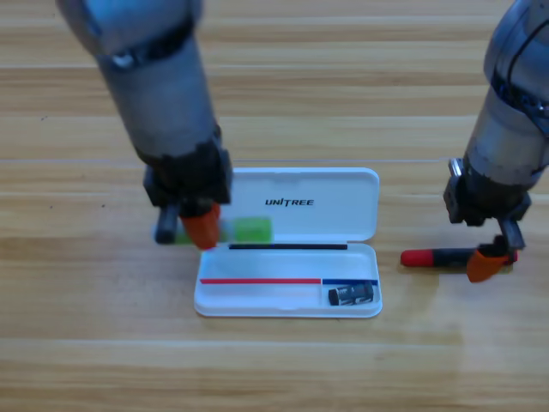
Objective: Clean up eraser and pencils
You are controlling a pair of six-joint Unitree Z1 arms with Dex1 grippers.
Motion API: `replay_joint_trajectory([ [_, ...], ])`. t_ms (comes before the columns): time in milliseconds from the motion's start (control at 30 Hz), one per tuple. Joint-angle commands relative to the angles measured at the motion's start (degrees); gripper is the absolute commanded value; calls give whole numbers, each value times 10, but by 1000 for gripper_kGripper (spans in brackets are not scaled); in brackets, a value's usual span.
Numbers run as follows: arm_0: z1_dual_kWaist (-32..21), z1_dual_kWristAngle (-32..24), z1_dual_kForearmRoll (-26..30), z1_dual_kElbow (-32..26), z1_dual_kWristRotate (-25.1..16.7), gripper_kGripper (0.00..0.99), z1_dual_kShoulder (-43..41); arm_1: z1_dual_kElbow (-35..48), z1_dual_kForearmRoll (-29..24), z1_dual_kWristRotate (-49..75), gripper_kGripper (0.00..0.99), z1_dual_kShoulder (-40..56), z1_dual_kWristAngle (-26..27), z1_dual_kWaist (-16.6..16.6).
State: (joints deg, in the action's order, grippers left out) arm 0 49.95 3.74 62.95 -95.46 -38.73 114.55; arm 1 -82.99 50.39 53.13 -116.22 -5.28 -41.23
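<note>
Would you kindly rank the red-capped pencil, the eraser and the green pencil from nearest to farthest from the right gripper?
From the right gripper:
1. Red-capped pencil, on the table right of the white case, at the gripper.
2. Eraser, in the case's lower right compartment.
3. Green pencil, at the case's left edge by the left gripper.

Table [360,94] fills the whole view, top to bottom, edge to edge. Light wood, planks running left-right w/ darker seams between them, fine grain streaks. Soft even light from above, faint sheen on the lower boards. Soft shadows on the wood. No wall, floor or window in sight.
</note>
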Motion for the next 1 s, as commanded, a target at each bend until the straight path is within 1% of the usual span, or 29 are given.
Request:
replay_joint_trajectory([
  [33,23,-8,0,-24,11,0,69,-7,-35,22,887,-84,-5,41],
  [67,23,-8,0,-29,11,0,75,-10,-36,23,884,-90,-4,41],
  [167,23,-8,0,-37,12,0,90,-21,-36,27,815,-106,-2,41],
  [233,23,-9,-1,-43,12,0,99,-22,-36,31,808,-111,-1,41],
  [300,24,-9,-2,-47,13,0,107,-21,-36,37,699,-115,0,41],
  [333,25,-9,-2,-50,14,0,111,-21,-35,42,615,-117,0,41],
  [367,26,-10,-2,-52,15,0,114,-21,-35,46,505,-118,0,41],
  [400,27,-11,-2,-53,15,0,117,-21,-34,48,336,-120,0,41],
  [433,27,-11,-2,-56,16,0,121,-19,-34,50,133,-120,2,41],
  [467,28,-12,-2,-57,16,0,124,-17,-34,52,0,-120,6,41],
  [567,30,-13,-3,-61,18,0,132,-8,-34,60,0,-118,18,41],
  [1000,30,-18,-3,-65,21,0,144,0,-28,61,0,-95,13,41],
])
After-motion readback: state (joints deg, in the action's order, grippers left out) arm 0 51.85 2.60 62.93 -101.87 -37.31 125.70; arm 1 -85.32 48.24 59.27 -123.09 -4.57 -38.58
